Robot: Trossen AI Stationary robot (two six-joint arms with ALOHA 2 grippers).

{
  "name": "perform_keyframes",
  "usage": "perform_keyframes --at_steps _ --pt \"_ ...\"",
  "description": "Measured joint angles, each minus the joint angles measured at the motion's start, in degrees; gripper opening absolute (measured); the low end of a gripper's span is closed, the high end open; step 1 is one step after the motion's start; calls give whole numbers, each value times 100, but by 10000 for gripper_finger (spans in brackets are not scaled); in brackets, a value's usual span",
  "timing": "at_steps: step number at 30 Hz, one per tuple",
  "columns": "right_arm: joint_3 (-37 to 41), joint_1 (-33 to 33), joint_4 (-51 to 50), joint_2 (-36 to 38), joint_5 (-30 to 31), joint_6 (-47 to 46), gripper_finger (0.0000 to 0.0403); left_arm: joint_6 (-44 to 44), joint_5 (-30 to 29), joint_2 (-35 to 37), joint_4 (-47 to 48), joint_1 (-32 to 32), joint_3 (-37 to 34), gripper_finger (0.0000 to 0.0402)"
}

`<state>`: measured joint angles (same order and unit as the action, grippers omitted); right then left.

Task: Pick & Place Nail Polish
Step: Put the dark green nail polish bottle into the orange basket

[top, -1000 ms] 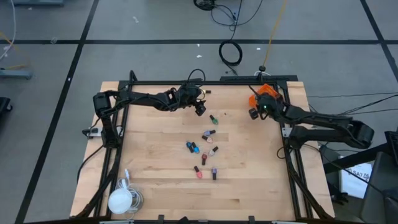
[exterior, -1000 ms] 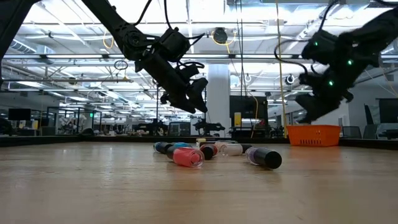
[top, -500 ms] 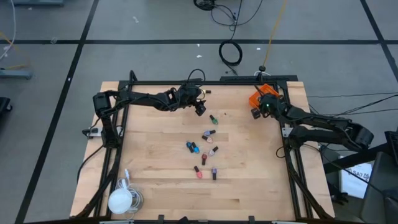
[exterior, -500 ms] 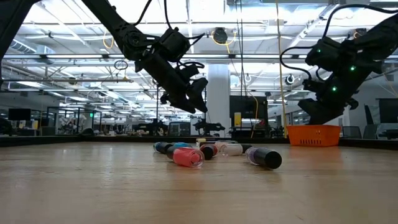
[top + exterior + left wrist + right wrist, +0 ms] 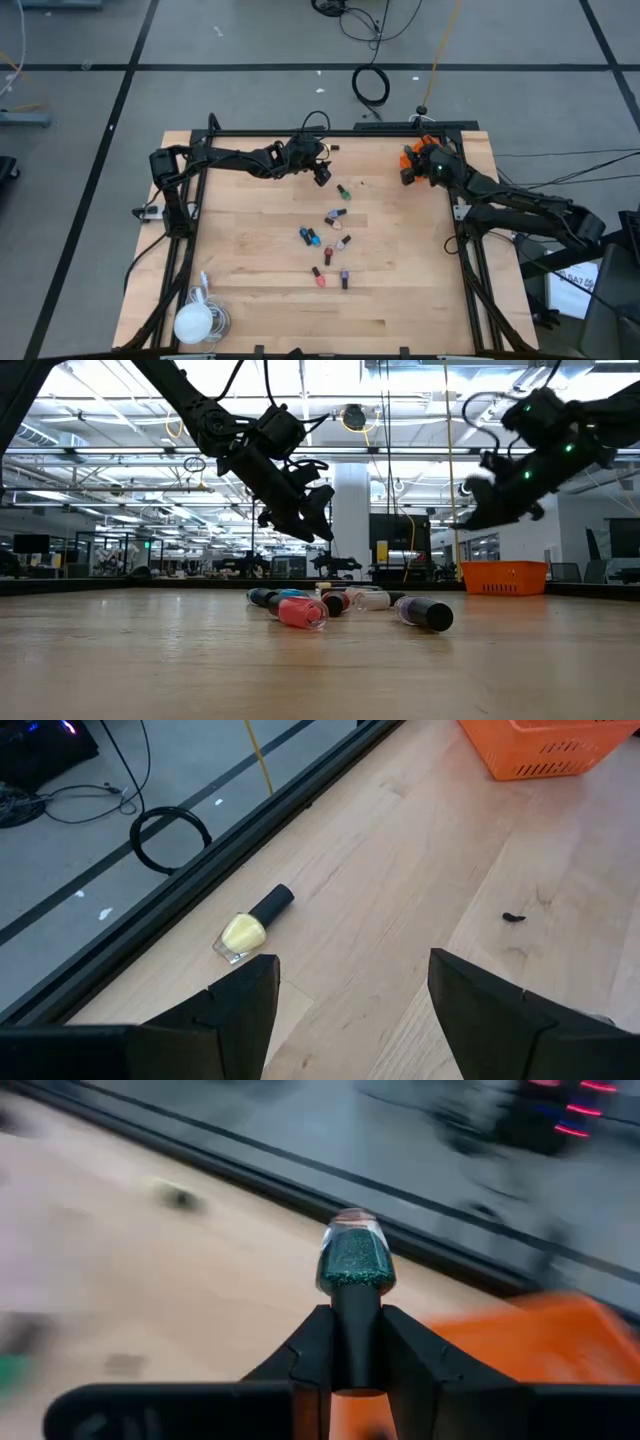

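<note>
The right claw (image 5: pixel 357 1342) pinches a green glitter bottle (image 5: pixel 356 1265) by its dark cap, hanging beside the orange bin (image 5: pixel 412 158) at the table's (image 5: pixel 250 300) two o'clock corner. Best to centre it above the bin's opening before releasing, since the small glass body would roll. The left claw (image 5: pixel 350 985) waits spread near twelve o'clock above a yellow bottle (image 5: pixel 243 932). Other bottles (image 5: pixel 326 245) lie scattered mid-table on smooth pale wood.

No writing, label, brand, number or sign can be read on the nail polish (image 5: pixel 327 240) bottles or on the orange bin (image 5: pixel 503 576).
</note>
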<state>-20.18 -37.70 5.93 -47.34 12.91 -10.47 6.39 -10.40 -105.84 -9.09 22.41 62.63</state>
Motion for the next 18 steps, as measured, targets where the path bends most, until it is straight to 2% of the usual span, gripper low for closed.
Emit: perform_keyframes --at_steps 3,7,12,18 --pt "0 203 415 172 -1213 -87 50 2 1 0 -3 0 2 253" --pt "0 604 960 201 -2511 -371 50 -2 1 0 -8 0 2 253" --pt "0 1430 1762 36 -3547 -507 50 2 1 0 -11 0 2 253" --pt "0 2506 3880 -176 -4639 -529 50 13 1 0 -23 0 2 253"
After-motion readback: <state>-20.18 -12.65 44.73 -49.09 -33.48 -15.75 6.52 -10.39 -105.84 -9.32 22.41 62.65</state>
